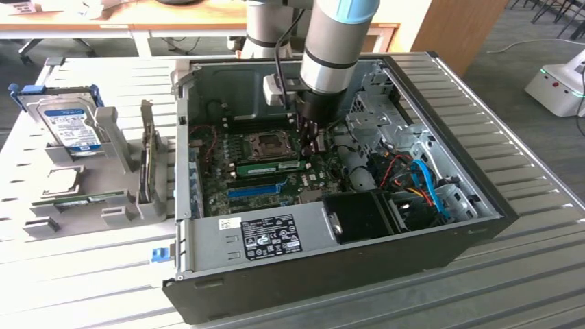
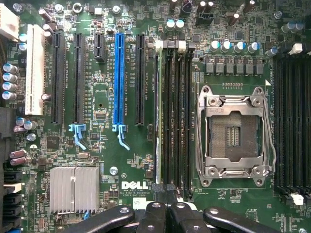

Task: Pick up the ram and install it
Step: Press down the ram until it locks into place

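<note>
Your gripper [image 2: 167,213] sits right over the motherboard [image 2: 97,145], fingers pressed together with nothing between them. Just beyond the fingertips, the ram [image 2: 157,116] stands on edge in the nearest of the black memory slots [image 2: 177,111], beside the empty processor socket [image 2: 233,131]. Further out you've got the blue slot [image 2: 118,80] and the white slot [image 2: 35,70]. From the exterior view, your arm [image 1: 329,55] reaches down into the open computer case [image 1: 366,233], and the ram [image 1: 270,166] shows as a green strip near the socket. Well off to the exterior view's left, the hard drive [image 1: 73,127] rests in a grey holder [image 1: 114,199] on the table [image 1: 82,274].
</note>
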